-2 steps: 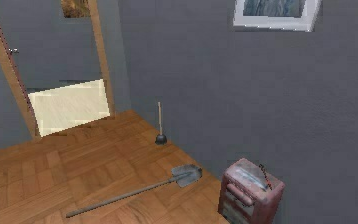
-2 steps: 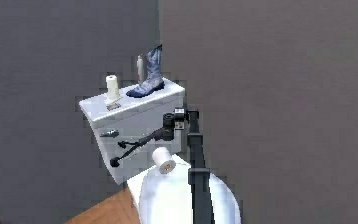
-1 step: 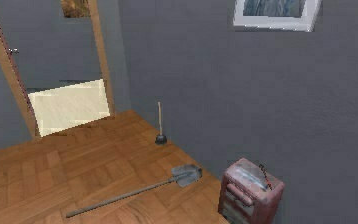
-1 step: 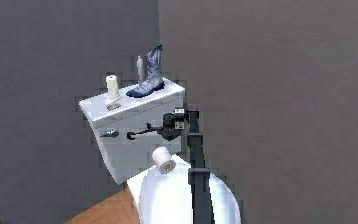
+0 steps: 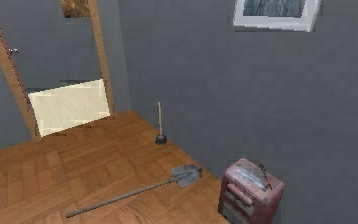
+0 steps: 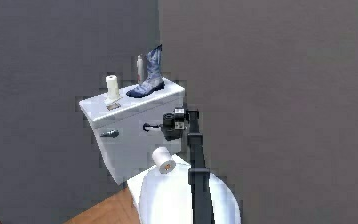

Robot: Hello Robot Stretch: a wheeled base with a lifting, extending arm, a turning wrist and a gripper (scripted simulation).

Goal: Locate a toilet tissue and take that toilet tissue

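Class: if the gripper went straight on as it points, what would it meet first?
Probably the white toilet tank, whose front lies right at the gripper; depth is unclear. The white roll sits lower in the picture.

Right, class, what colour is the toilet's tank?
White. The toilet tank shows best in the arm side view.

A roll point(image 6: 163, 160) sits before the tank point(image 6: 122, 150), at the lid's point(image 6: 163, 197) back edge.
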